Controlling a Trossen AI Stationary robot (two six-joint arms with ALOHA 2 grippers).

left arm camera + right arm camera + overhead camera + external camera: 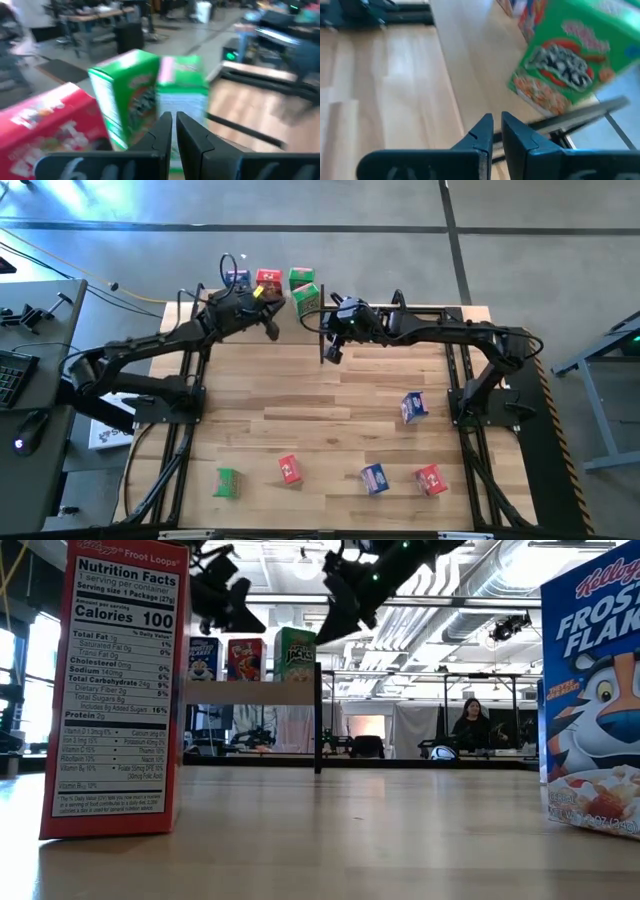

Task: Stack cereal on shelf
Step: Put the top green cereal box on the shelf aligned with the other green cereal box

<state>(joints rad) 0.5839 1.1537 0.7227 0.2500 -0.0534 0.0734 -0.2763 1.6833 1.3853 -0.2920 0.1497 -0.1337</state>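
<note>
The shelf [250, 692] stands at the table's far edge and carries a blue box [237, 278], a red box [268, 281] and a green box [300, 277] in a row. A second green box [307, 299] stands turned askew just in front of the first, at the row's right end. My left gripper [271, 330] hangs shut in the air near the front of the red box, and in its wrist view [172, 134] both green boxes [132, 90] sit ahead of it. My right gripper [331, 352] is shut and empty, right of the askew green box [572, 60].
Loose cereal boxes lie toward the table's near edge: green [228, 482], red [290, 469], blue [375, 478], red [431, 479], and blue [413, 407] farther back. A black shelf post [318, 718] stands by the right gripper. A person [470, 725] sits far behind.
</note>
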